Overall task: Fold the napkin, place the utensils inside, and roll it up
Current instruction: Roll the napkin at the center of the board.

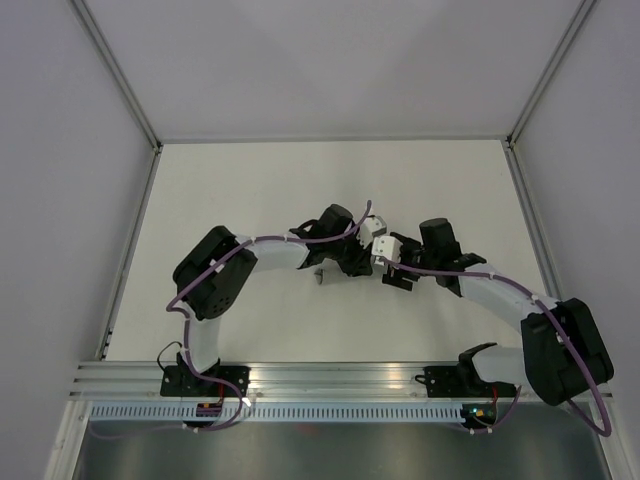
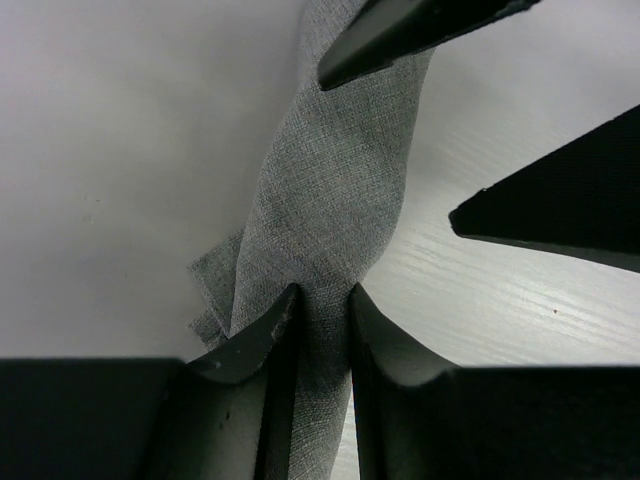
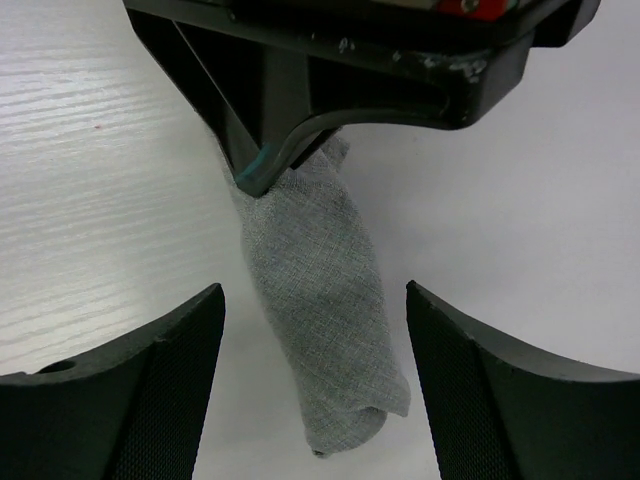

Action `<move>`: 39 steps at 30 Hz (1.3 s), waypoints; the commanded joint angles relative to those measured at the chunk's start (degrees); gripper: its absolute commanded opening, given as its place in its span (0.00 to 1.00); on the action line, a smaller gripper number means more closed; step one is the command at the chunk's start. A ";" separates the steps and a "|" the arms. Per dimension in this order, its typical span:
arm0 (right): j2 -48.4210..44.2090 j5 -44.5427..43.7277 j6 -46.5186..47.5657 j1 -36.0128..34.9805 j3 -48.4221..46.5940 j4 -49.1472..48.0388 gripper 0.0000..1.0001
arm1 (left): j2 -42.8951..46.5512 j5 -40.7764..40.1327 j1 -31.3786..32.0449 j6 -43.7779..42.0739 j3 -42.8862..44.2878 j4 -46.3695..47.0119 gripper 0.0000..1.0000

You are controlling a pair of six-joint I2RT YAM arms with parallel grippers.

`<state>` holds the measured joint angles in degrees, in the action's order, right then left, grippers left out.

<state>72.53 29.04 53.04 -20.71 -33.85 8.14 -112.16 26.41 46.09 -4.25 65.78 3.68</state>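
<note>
The left end effector (image 2: 322,300) pinches the rolled napkin (image 2: 330,200) (right end effector (image 3: 312,290) spread around it).

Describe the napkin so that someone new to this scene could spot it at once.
On the white table, look at the middle. There the left gripper is shut on a slim grey roll of woven cloth, the napkin, with the open right gripper facing it. It is the only soft grey thing there.

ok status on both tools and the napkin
Left tool shut on the rolled napkin. Right tool open, fingers either side of the roll's end. Nothing else in the way.
</note>
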 commanded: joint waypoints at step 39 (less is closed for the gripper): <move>15.18 -4.43 8.31 -4.87 -7.20 6.96 0.25 | 0.44 5.87 -11.27 16.36 0.59 -4.33 0.50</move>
<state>86.08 23.73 60.10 -25.61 -39.22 10.11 -115.44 39.81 37.58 4.84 69.60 -3.66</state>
